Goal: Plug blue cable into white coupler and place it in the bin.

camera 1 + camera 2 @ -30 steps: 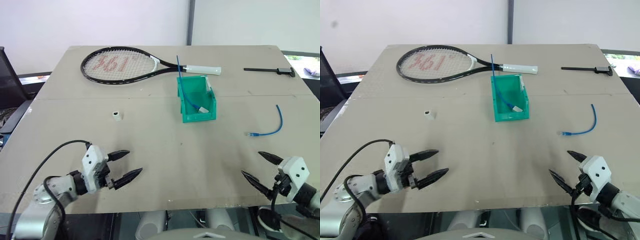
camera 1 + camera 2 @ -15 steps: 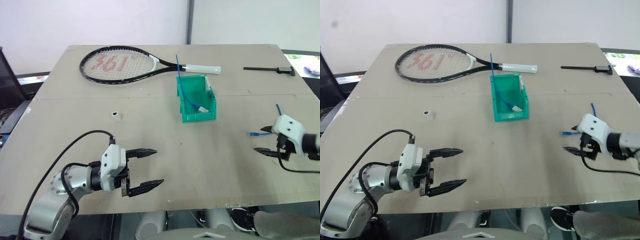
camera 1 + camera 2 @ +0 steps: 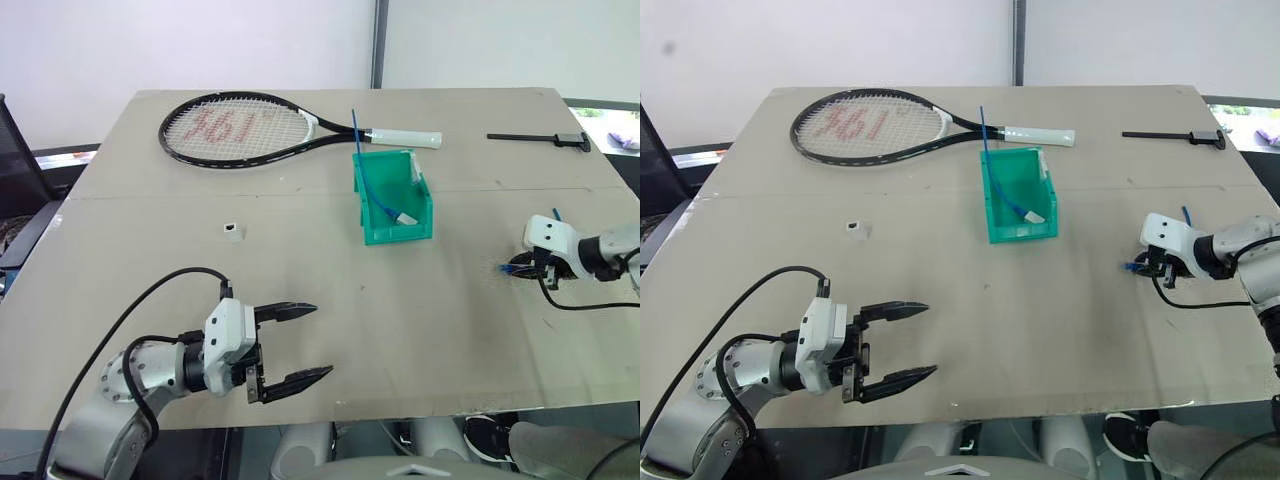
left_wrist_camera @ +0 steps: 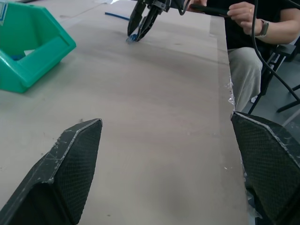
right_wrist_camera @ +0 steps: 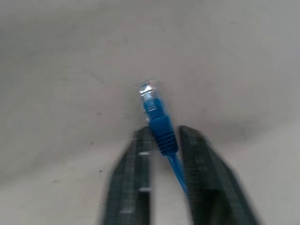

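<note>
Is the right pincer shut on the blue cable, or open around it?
Shut on it. The right pincer has both fingers pressed against the blue cable just behind its clear plug, which sticks out past the tips.

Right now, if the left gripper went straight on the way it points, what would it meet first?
Probably nothing close: the left gripper points across bare table. Farther along sits the right gripper, shut on the blue cable.

Right gripper (image 3: 1152,268) covers most of blue cable (image 5: 159,126), only plug end and far tip visible; seated person (image 4: 248,28) cut off at upper right of left wrist view; white coupler (image 3: 232,230) socket too small to resolve.
</note>
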`<state>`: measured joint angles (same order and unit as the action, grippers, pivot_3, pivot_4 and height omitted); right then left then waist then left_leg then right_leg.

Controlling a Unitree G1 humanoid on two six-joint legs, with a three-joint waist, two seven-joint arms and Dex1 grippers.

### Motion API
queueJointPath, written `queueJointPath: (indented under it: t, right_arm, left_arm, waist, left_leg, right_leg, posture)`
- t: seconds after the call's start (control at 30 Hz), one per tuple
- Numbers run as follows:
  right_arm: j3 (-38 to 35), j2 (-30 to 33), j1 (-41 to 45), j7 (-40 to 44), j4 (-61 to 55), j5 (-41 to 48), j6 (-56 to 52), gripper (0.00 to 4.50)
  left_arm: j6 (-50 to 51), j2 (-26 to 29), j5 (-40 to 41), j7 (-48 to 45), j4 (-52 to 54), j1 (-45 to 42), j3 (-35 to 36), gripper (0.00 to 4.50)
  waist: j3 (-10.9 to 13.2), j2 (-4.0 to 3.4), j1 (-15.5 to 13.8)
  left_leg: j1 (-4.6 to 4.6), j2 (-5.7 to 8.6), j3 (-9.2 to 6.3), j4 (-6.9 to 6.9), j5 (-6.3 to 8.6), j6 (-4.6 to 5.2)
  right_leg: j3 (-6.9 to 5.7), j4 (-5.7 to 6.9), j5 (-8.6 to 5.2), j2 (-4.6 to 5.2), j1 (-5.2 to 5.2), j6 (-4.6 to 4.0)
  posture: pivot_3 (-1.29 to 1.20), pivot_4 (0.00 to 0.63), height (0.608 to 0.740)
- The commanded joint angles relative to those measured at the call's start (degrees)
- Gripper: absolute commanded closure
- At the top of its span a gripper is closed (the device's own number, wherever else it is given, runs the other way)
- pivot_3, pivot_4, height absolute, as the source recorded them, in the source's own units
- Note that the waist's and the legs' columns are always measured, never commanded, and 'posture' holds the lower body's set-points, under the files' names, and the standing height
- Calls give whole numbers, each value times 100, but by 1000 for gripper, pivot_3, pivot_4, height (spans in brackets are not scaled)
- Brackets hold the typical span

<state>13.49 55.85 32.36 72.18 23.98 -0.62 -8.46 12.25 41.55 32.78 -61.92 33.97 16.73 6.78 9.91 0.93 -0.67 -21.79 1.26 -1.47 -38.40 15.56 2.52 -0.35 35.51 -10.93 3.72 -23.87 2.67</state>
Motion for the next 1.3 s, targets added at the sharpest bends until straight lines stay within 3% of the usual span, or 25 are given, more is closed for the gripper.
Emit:
queueJointPath:
  t: [0.03, 0.13, 0.27, 0.4, 0.57, 0.77, 0.87, 0.97, 1.1, 1.13, 1.3]
  right_arm:
    - [30, -38, 82, 48, 251, -178, 73, 4431]
    - [-2, -52, 121, 151, 205, -157, 73, 4431]
    - [47, -96, -125, 549, -1765, 263, -917, 4431]
    - [677, -936, -27, 109, -3477, 183, -2445, 4431]
    - [1423, -1929, 471, -371, -3675, -136, -3171, 4431]
    - [2029, -2407, 716, -470, -3009, -382, -2816, 4431]
    - [2052, -2542, 708, -576, -2646, -477, -2463, 3421]
    - [1855, -2594, 635, -738, -2502, -443, -2256, 2064]
    - [887, -2478, 189, -773, -3296, 306, -2251, 300]
    - [635, -2412, 3, -732, -3555, 527, -2167, 120]
    - [-379, -2026, -1034, -718, -4768, 1424, -2072, 120]
  left_arm:
    - [-127, -26, 9, 62, 186, -37, 31, 0]
    - [-111, -30, 15, 108, 193, -83, -4, 0]
    - [-52, -56, -2, 224, 138, -200, -46, 0]
    - [-74, -49, -82, 302, -18, -220, -8, 0]
    - [-84, 91, 12, 167, -74, -45, 274, 0]
    - [-144, 187, -34, 28, -295, -33, 476, 0]
    - [-159, 197, -77, -1, -416, -135, 497, 0]
    - [-178, 201, -276, 99, -585, -334, 439, 0]
    - [54, 169, -545, 310, -758, -844, 84, 0]
    - [106, 202, -570, 261, -813, -960, -22, 0]
    - [13, 211, -831, 17, -1428, -1669, -475, 0]
  waist:
    - [-1, 2, 0]
    - [-2, 3, -1]
    - [1, -2, 9]
    - [2, -4, 77]
    - [7, -8, 68]
    - [4, -4, 9]
    - [0, 2, 57]
    - [0, 2, 117]
    - [1, 1, 86]
    - [2, 2, 78]
    - [6, -2, 33]
  left_leg:
    - [1, 0, 0, 0, 0, 0]
    - [3, 0, -1, -1, 0, 0]
    - [-1, -1, -4, 2, 0, 0]
    - [-3, -12, -6, 7, 0, -1]
    - [-15, -7, -17, 4, 0, -2]
    - [-20, 13, -19, 3, 0, -2]
    - [-14, 9, -20, 4, -1, -3]
    - [-2, 5, -22, 6, -1, -5]
    - [-7, 9, -31, 5, -2, -5]
    - [-13, 11, -34, 5, -2, -5]
    - [-24, 17, -34, 7, 0, -4]
  right_leg:
    - [0, 1, 0, 0, 1, 0]
    - [0, 3, 1, -1, 3, 0]
    - [0, 5, 1, -1, -3, -1]
    - [1, 6, 1, -1, -11, -2]
    - [-11, 10, 1, -3, -19, -2]
    - [-15, 7, 1, 15, -21, -2]
    - [-15, 9, 1, 7, -19, -3]
    - [-15, 17, 1, 2, -12, -3]
    - [-18, 19, 2, 1, -13, -3]
    - [-19, 17, 2, 2, -13, -3]
    - [-20, 9, 14, 9, -20, 19]
  posture:
    - [0, 150, 740]
    - [0, 150, 740]
    - [0, 150, 740]
    - [0, 150, 740]
    - [0, 150, 740]
    - [0, 150, 740]
    - [0, 150, 740]
    - [0, 150, 740]
    - [0, 150, 740]
    - [0, 150, 740]
    - [0, 150, 740]
